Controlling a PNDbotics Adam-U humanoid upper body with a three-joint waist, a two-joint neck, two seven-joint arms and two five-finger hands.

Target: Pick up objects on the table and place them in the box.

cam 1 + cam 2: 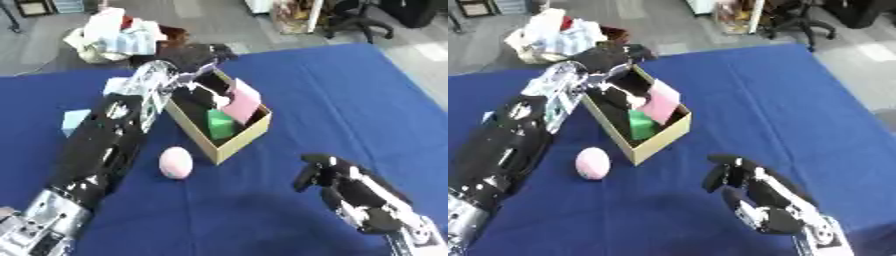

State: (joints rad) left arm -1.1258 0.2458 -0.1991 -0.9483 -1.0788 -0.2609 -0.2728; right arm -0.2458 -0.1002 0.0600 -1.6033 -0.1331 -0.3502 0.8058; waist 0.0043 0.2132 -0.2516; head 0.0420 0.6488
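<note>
Fingers of left hand (194, 56) curled over box (238, 140); right hand (337, 177) curled, empty

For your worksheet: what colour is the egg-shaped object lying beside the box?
Pink, clearest in the left eye view.

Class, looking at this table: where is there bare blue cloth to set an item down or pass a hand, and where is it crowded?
Bare cloth lies right of the box, beyond the right hand, and nearer than the pink ball. Crowded: the box's left side, where the left hand and arm reach over it.
</note>
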